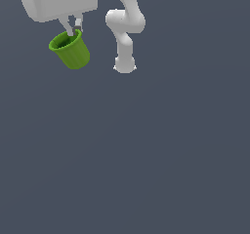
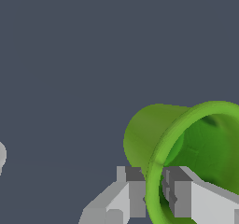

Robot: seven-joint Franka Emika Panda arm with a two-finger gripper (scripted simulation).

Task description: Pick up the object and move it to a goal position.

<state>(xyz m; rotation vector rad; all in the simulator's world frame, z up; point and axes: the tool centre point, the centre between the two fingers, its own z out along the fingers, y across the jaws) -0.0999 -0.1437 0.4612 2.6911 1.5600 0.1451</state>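
The small bright green cup (image 1: pixel 71 49) hangs tilted in the air at the upper part of the exterior view's left, ribbed sides tapering down to its base. My white gripper (image 1: pixel 73 29) comes down from above and is shut on the cup's rim, one finger inside the cup and one outside. In the wrist view the cup (image 2: pixel 154 129) fills the picture's lower right, its open mouth turned toward the camera, with the gripper (image 2: pixel 154 190) clamped across the rim wall. No goal marker shows.
The arm's white base and links (image 1: pixel 125 30) stand to the exterior view's right of the cup. A plain dark grey floor (image 1: pixel 146 155) lies under everything.
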